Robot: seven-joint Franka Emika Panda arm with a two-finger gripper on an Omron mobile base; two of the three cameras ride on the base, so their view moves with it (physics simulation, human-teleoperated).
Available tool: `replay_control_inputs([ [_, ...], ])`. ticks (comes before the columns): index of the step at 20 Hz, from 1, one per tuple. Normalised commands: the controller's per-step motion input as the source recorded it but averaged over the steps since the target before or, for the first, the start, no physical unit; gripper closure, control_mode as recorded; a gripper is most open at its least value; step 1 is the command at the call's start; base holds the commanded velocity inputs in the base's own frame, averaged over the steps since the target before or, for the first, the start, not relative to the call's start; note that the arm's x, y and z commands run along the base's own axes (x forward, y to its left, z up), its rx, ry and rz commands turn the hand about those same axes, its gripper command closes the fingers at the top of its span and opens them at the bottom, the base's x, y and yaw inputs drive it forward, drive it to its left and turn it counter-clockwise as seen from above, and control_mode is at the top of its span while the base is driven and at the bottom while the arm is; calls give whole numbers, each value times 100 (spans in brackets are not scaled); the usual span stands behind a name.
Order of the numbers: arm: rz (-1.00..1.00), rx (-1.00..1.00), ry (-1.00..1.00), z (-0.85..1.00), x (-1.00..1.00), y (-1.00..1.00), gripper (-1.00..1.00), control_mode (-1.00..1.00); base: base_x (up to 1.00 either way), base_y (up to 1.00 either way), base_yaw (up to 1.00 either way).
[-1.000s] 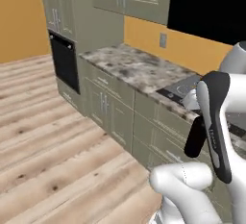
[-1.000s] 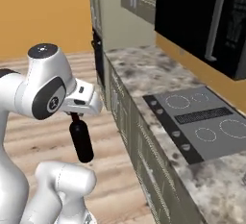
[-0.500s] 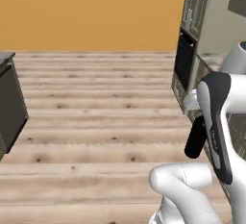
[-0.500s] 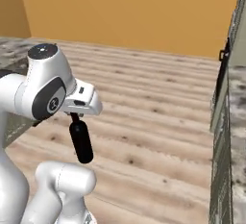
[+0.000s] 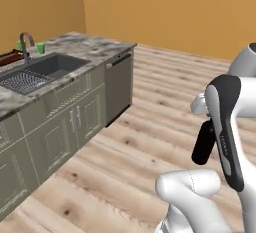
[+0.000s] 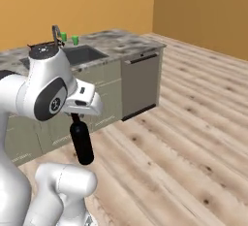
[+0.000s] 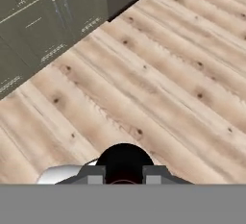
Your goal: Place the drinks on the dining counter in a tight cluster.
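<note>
Both base views look across wood floor [image 5: 150,102] at the dining counter [image 6: 121,43]; hand view faces down.

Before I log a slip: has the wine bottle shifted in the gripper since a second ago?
No. The wine bottle hangs at the same spot below the gripper beside the robot's white body; the background changed because the base turned.

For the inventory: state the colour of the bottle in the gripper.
Black wine bottle, clearest in the right base view.
</note>
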Motion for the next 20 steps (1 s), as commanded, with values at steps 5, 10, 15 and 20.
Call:
replay_control_inputs([
  [5, 0, 0, 0, 0, 0, 0, 100, 100, 13, 7, 30],
  [10, 0, 0, 0, 0, 0, 0, 100, 100, 7, 57, 2],
  [15, 0, 0, 0, 0, 0, 0, 100, 100, 43, 100, -1],
  [20, 0, 0, 0, 0, 0, 0, 100, 100, 33, 100, -4],
])
